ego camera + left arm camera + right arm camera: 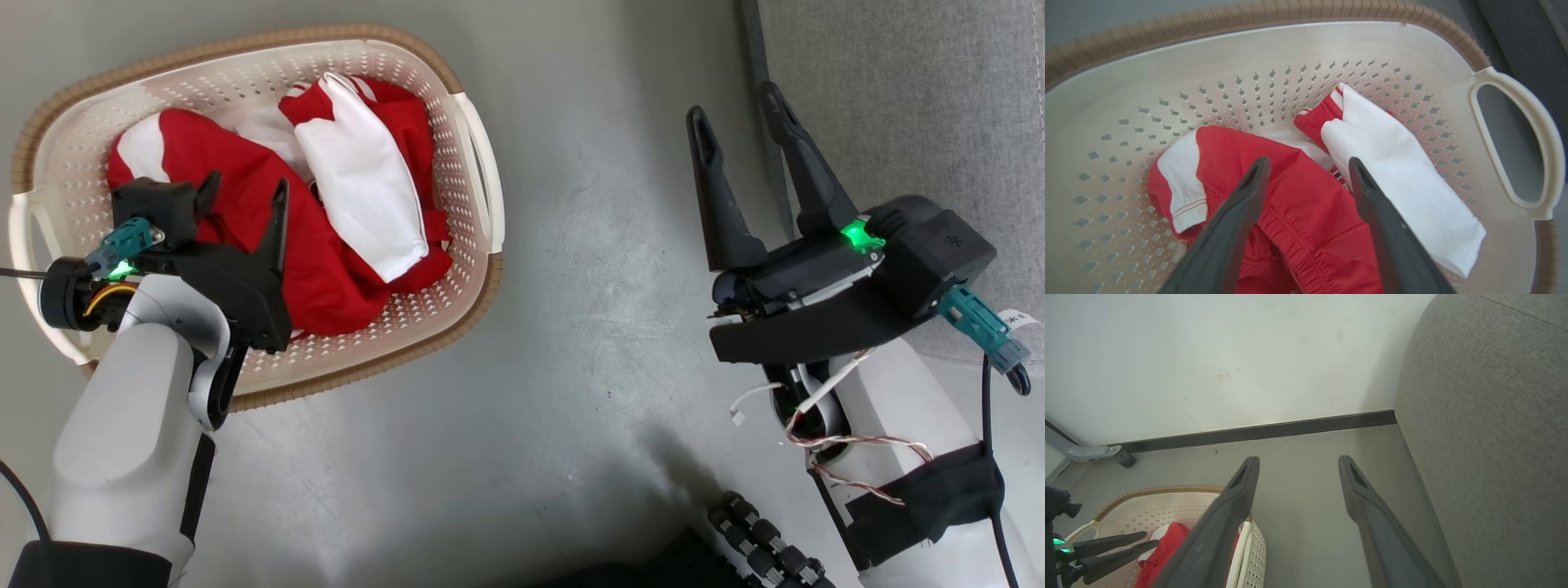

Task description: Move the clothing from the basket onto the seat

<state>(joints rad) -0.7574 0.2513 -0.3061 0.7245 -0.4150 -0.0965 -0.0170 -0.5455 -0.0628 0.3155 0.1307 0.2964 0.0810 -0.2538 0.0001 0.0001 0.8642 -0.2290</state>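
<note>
The clothing (pixel 343 196) lies bundled in the cream basket (pixel 482 163), red fabric with white panels. In the left wrist view the clothing (pixel 1298 204) sits under the fingers, inside the basket (pixel 1290 53). My left gripper (pixel 245 192) hangs over the red bundle, open, nothing between its fingers; it shows again as the left gripper (pixel 1308 163) and the left gripper (pixel 1143 539). My right gripper (pixel 739 98) stands open over the floor beside the grey seat (pixel 914 90), empty. In the right wrist view the right gripper (pixel 1298 461) points at the floor, the seat (pixel 1486 428) to its right, the basket (pixel 1167 498) and clothing (pixel 1163 551) at lower left.
Grey floor (pixel 596 269) separates basket and seat. A white wall (pixel 1229 355) with a dark skirting board (pixel 1257 433) lies beyond. A grey metal leg with a caster (pixel 1124 458) stands by the wall. My dark wheeled base (pixel 759 547) shows at the bottom.
</note>
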